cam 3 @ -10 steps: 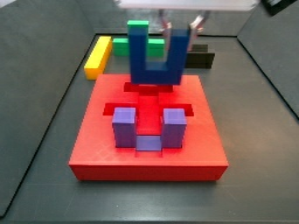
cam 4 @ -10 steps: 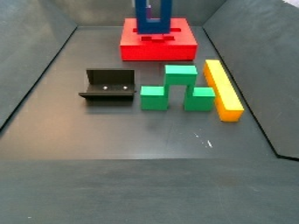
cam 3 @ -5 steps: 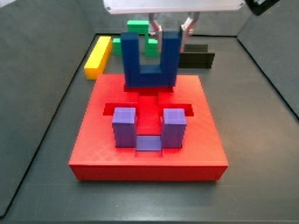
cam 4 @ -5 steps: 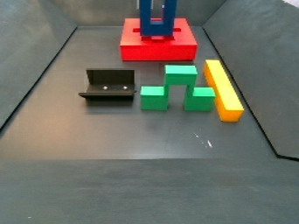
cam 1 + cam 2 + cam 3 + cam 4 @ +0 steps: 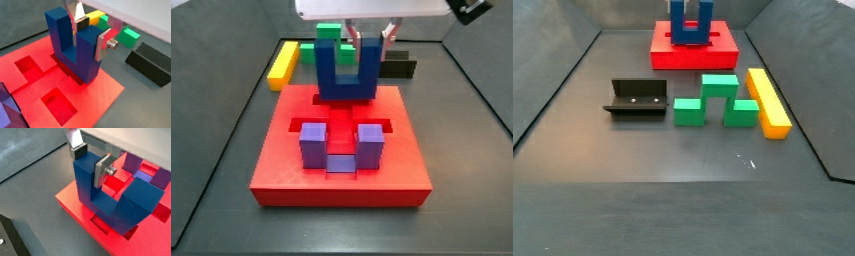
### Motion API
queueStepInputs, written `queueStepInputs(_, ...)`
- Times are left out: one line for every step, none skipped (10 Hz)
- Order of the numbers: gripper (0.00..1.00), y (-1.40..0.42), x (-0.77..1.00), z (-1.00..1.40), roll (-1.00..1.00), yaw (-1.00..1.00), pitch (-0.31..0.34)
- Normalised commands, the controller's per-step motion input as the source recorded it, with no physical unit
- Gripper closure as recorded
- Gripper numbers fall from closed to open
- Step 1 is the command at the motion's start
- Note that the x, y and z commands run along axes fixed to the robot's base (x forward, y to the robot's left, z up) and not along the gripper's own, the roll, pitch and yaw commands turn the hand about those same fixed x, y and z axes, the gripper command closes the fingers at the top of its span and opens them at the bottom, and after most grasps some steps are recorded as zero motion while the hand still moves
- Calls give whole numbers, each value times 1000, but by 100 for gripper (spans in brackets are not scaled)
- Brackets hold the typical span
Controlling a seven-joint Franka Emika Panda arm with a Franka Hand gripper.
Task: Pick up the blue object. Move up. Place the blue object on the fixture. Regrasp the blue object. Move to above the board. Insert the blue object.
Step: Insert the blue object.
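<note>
End effector (image 5: 91, 32) above the board's (image 5: 398, 170) far edge, pinching one prong of the blue block (image 5: 346, 70), upright with prongs up, base just above a recess near that edge. Purple block (image 5: 342, 146) seated nearer the front. Fixture (image 5: 636, 101), green blocks (image 5: 716, 101) and yellow bar (image 5: 768, 101) close together on dark surface (image 5: 673, 160), open floor around.

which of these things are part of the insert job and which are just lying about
In the job: blue object, one prong clamped in the gripper, base just above the board; fixture, empty now.

Lying about: purple U-shaped block seated in the board, green blocks, yellow bar.
</note>
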Motion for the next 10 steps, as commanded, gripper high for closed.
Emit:
queueStepInputs(100,-31,-211,0,-87,0,-179)
queueStepInputs(100,0,-23,23,-203,0,-233)
queueStepInputs(100,0,0,0,-230,0,-290)
queueStepInputs(100,0,0,0,-204,0,-297)
queueStepInputs(100,0,0,-117,-57,0,-213)
queueStepInputs(100,0,0,-134,116,0,-79)
queueStepInputs(100,0,-83,-106,174,-9,-17)
queueStepInputs(100,0,-134,-66,157,-34,-10)
queueStepInputs(100,14,-174,-17,161,-60,0)
queueStepInputs(100,20,-246,0,171,-109,0)
